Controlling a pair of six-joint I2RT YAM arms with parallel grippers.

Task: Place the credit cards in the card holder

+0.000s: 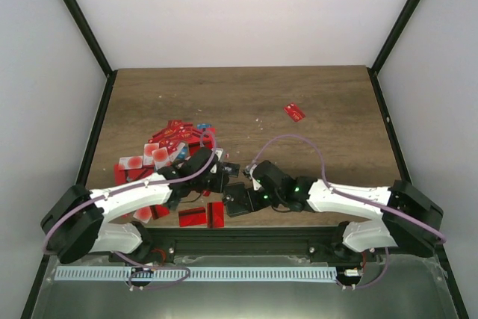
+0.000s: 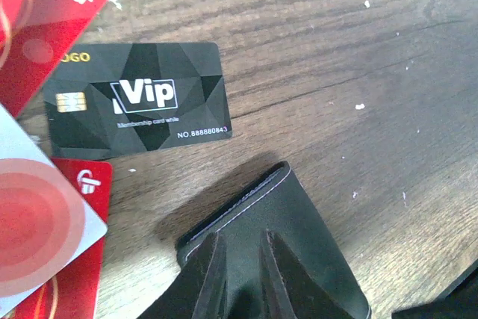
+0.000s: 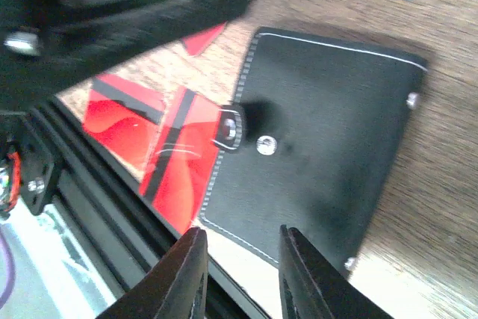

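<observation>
The black card holder (image 1: 239, 202) lies closed near the table's front edge, snap studs showing in the right wrist view (image 3: 321, 140). My left gripper (image 1: 224, 177) is part open over the holder (image 2: 299, 222), which casts a shadow on the wood. My right gripper (image 3: 239, 274) is open and empty, hovering over the holder's near edge. Several red credit cards (image 1: 168, 143) lie piled at the left. Two red cards with dark stripes (image 3: 179, 158) lie beside the holder's left edge. One red card (image 1: 294, 112) lies alone at the far right.
A thin black VIP card (image 2: 138, 98) lies flat just beyond the holder. A white card with a red disc (image 2: 37, 218) and red cards (image 2: 45, 5) are to its left. The black front rail (image 1: 246, 238) runs just in front of the holder.
</observation>
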